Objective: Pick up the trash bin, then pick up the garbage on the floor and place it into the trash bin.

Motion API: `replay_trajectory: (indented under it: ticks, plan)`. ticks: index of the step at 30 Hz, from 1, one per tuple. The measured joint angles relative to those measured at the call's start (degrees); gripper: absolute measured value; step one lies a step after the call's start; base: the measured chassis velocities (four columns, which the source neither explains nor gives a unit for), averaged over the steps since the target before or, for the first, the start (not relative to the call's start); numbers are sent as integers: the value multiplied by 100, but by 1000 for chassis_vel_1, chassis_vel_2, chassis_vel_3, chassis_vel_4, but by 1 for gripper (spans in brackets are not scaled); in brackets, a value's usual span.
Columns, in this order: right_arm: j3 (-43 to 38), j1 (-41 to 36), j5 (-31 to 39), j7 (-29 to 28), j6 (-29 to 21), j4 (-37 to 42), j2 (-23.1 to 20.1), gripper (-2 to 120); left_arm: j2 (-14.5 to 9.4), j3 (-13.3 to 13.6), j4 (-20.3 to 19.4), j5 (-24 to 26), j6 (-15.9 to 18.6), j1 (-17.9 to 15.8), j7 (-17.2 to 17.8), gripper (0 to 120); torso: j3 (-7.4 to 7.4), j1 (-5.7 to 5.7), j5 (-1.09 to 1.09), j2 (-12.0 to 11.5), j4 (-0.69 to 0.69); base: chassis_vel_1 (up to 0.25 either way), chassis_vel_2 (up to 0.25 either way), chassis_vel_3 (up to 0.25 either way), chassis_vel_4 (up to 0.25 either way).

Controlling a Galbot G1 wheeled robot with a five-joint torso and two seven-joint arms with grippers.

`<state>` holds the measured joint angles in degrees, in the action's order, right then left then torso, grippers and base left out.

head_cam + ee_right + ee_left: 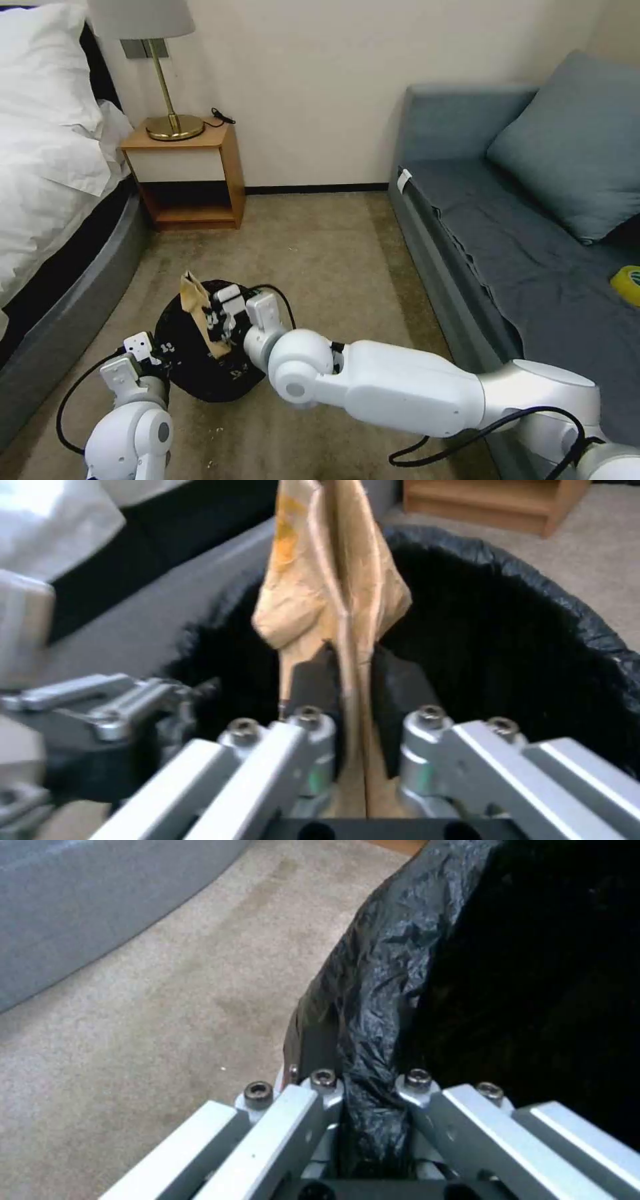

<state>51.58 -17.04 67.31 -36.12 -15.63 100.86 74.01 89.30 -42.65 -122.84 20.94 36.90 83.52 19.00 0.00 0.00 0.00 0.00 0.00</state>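
The trash bin (193,373), lined with a crinkly black bag, is at the lower left of the head view, on the carpet. My left gripper (158,348) is shut on its near-left rim; the left wrist view shows the black liner (393,965) pinched between the fingers of that gripper (370,1090). My right gripper (219,328) is shut on a piece of garbage, a crumpled tan paper bag (195,297), held upright over the bin's mouth. In the right wrist view the paper bag (333,580) stands up from the gripper (347,680), with the bin's rim (533,575) behind it.
A bed (53,167) with white linen runs along the left. A wooden nightstand (190,177) with a brass lamp stands at the back wall. A grey sofa (507,267) lies on the right, with a yellow tape roll (627,283) on it. Beige carpet (320,267) lies between them.
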Motion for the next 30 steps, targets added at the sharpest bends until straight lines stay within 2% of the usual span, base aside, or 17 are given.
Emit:
replay_trajectory:
  ticks: [1, 4, 6, 7, 8, 10, 11, 14, 16, 18, 19, 20, 21, 23, 24, 25, 30]
  plan:
    - [0, 0, 0, 0, 0, 0, 0, 14, 0, 0, 0, 0, 0, 0, 0, 2, 0, 0, 0, 0, 0, 0, 0, 0, 0]
    - [12, -25, -92, 0, 14, -86, 48, 29, 17, 10, -17, -23, 5, -2, -1, 2, 0, 0, 0, 0, 0, 0, 0, 0, 0]
    - [7, -33, -100, 1, 14, -92, 55, 31, 19, 11, -18, -26, 6, -2, -2, 2, 0, 0, 0, 0, 0, 0, 0, 0, 0]
    - [-13, -43, -115, 5, 14, -95, 60, 38, 22, 12, -24, -29, 7, -2, -3, 2, 0, 0, 0, 0, 0, 0, 0, 0, 0]
    - [-32, -66, -128, 8, 9, -91, 43, 51, 24, 11, -30, -31, 7, -1, -5, 2, 0, 0, 0, 0, 0, 0, 0, 0, 0]
    - [-50, -93, -163, 9, 6, -72, 7, 59, 28, 10, -30, -33, 8, -3, -6, 2, 0, 0, 0, 0, 0, 0, 0, 0, 0]
    - [-50, -93, -163, 9, 6, -72, 7, 59, 28, 10, -30, -33, 8, -3, -6, 2, 0, 0, 0, 0, 0, 0, 0, 0, 0]
    - [-324, -147, -258, 25, 6, 101, -118, 73, 28, 4, -31, -33, 7, 6, -9, 2, 0, 0, 1, 0, 1, 0, 0, 0, 0]
    - [-466, -166, -298, 35, 7, 192, -192, 76, 25, -6, -33, -34, 8, 12, -9, 2, 0, 0, 0, 0, 0, 0, 0, 0, 0]
    - [-805, -216, -463, 129, 22, 394, -437, 85, 13, -23, -45, -34, 8, 20, -10, 2, 0, 0, 2, 0, 2, 0, 0, 0, 0]
    - [-1093, -301, -695, 274, 126, 533, -734, 91, 2, -40, -63, -33, 8, 24, -10, 2, 0, 0, 2, 0, 2, 0, 0, 0, 0]
    - [-1093, -301, -695, 274, 126, 533, -734, 91, 2, -40, -63, -33, 8, 24, -10, 2, 0, 0, 2, 0, 2, 0, 0, 0, 0]
    - [-1369, -421, -961, 461, 285, 626, -1025, 96, -10, -51, -77, -30, 8, 28, -10, 2, 0, 0, 2, 0, 1, 0, 0, 0, 0]
    - [-1919, -750, -1565, 838, 633, 783, -1491, 99, -34, -73, -94, -19, 8, 41, -12, 2, 0, 0, 2, 0, -4, 0, 0, 0, 0]
    - [-2230, -947, -1822, 991, 757, 901, -1664, 99, -41, -82, -104, -11, 8, 48, -15, 2, 1, 0, 2, 0, -2, 0, 0, 0, 0]
    - [-2230, -947, -1822, 991, 757, 901, -1664, 99, -41, -82, -104, -11, 8, 48, -15, 2, 1, 0, 2, 0, -2, 0, 0, 0, 0]
    - [-3737, -2208, -2667, 1188, 990, 1937, -2305, 100, -76, -156, -100, 4, -4, 61, -15, 2, -1, 0, 2, 1, 1, 0, 0, 0, 0]
